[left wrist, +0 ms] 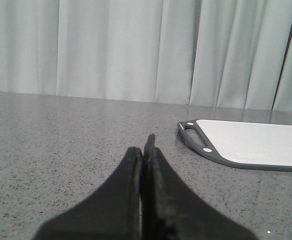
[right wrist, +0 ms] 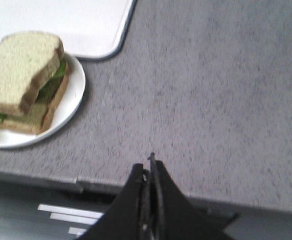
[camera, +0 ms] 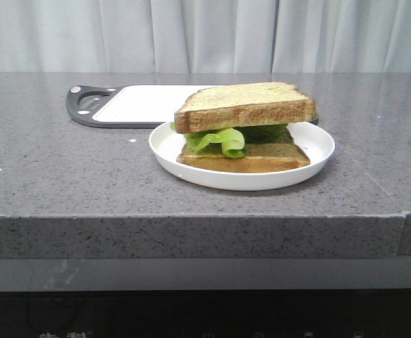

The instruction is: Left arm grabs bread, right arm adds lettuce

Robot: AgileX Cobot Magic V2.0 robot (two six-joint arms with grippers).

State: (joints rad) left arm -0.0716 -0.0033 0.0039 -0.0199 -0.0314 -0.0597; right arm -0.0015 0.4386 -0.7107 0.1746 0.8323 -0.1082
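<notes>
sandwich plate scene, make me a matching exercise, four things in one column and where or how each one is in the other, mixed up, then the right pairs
Things:
1. thick bread slice
2. lettuce
3. white plate
4. cutting board

Places or states:
A. lies flat on the counter behind the plate
B. sandwiched between two bread slices
C. on top of the stack
D. holds the whole sandwich

Pairs: 1-C, 2-B, 3-D, 4-A
</notes>
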